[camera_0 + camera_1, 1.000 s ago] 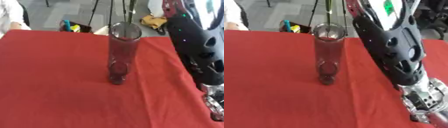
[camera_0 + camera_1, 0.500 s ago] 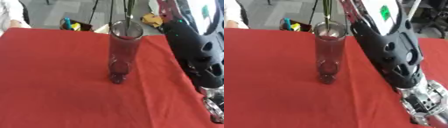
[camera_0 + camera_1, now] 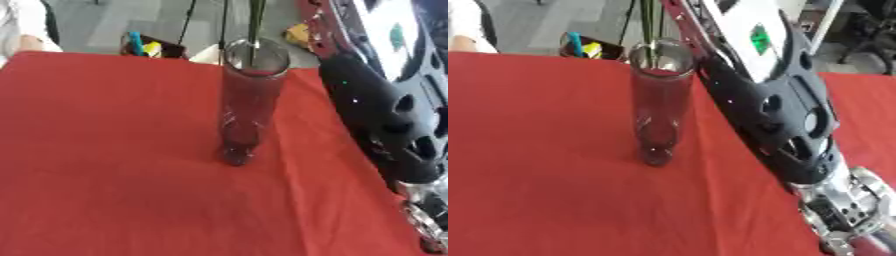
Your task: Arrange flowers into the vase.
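At the far left a person's white sleeve [image 3: 22,30] shows past the table edge, touching nothing. The red cloth [image 3: 105,150] covers the table, and near its middle stands the vase [image 3: 248,107], a tall clear cylinder, upright, its mouth toward the far edge. A green stem [image 3: 255,25] comes down from above into that mouth; its lower end looks to be just inside the rim, though the blur makes that hard to confirm, and no bloom is in view. To the right the right arm [image 3: 772,110] rises steeply out of the top of the view, close beside the vase but apart from it. The hand holding the stem is out of view, so how far its fingers are closed cannot be told; the left hand shows nowhere. The step appears to be lowering the stem. To do it well, keep the stem in line with the vase, lower it straight, keep the forearm off the glass, and release only once the stem rests inside.
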